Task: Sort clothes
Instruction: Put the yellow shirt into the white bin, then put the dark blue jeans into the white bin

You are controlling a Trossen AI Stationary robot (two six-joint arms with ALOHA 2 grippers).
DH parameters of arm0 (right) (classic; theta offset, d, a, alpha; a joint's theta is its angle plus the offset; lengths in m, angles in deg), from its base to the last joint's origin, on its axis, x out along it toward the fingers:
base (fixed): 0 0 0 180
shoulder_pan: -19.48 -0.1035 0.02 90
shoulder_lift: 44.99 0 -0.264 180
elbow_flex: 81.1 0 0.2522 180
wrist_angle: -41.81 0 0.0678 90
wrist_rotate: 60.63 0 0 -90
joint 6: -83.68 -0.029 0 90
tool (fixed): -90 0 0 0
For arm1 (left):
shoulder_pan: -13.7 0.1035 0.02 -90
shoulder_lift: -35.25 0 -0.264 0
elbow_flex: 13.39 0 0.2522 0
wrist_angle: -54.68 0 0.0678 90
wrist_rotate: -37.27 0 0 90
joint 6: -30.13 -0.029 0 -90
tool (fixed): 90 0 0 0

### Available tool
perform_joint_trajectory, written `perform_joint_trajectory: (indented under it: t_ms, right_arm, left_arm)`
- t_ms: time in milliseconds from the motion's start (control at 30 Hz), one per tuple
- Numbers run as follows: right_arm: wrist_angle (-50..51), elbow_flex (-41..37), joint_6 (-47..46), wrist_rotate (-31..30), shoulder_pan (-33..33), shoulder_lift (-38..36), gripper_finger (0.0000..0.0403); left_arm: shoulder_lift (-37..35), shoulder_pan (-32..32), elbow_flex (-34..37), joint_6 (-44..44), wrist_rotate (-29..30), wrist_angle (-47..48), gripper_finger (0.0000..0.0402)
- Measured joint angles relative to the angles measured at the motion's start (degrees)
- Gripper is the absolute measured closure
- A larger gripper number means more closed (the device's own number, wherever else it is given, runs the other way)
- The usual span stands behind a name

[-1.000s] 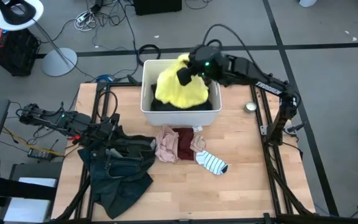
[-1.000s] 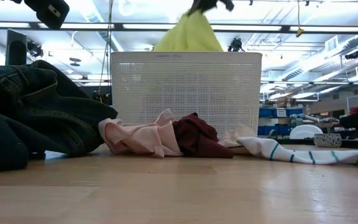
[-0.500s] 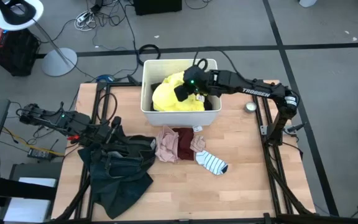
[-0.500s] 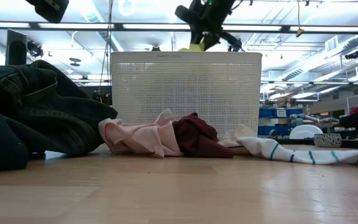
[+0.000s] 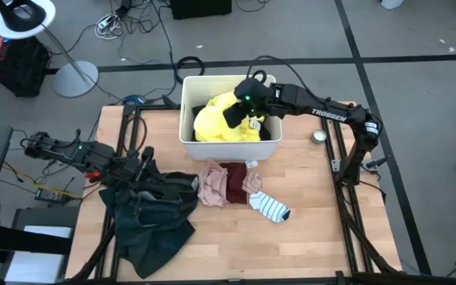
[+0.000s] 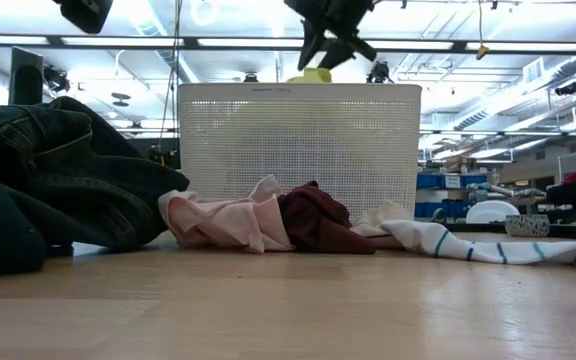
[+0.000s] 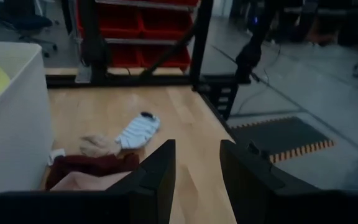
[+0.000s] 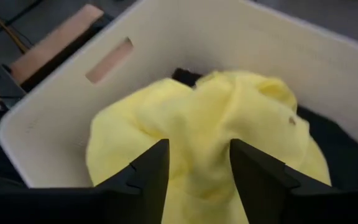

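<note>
Clothes lie in two places: a yellow garment (image 5: 222, 123) heaped in the white bin (image 5: 228, 146) at the table's far edge over something dark, and the rest on the wooden table (image 5: 315, 229) in front of it. There a pink piece (image 5: 210, 186) touches a maroon one (image 5: 234, 184), with a striped sock (image 5: 271, 208) just beside them and dark jeans (image 5: 153, 218) bunched at the left. The right gripper (image 5: 244, 109) hangs over the bin, fingers spread, gripping nothing. The left gripper (image 5: 141, 165) sits above the jeans, fingers parted and empty. Grey floor, cables and a lamp base surround the table. The bin's mesh wall hides most of its contents in the low view.
</note>
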Motion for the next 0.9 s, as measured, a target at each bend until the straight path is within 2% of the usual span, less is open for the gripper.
perform_joint_trajectory:
  t_ms: [233, 400, 533, 733, 900]
  right_arm:
    - [4.34, 6.55, 3.72, -0.01, -0.02, -0.10, 0.0209]
    - [11.99, 12.03, 5.25, 0.86, -0.53, -0.17, 0.0199]
    - [18.86, 14.88, 5.34, 2.08, -1.90, -0.17, 0.0199]
    - [23.56, 15.10, 6.62, 2.26, -6.84, -0.92, 0.0202]
    - [23.89, 15.08, 8.04, 0.90, -13.25, -1.76, 0.0205]
  left_arm:
    - [0.00, 0.07, 0.00, 2.88, 3.07, -3.97, 0.0270]
    - [0.00, 0.07, 0.00, 3.38, 7.70, -3.96, 0.0270]
    - [0.00, 0.07, 0.00, 7.02, 10.04, -4.82, 0.0270]
    - [0.47, 0.07, -2.34, 13.70, 11.25, -4.37, 0.0270]
    - [1.82, 0.04, -5.95, 13.58, 14.00, -3.81, 0.0270]
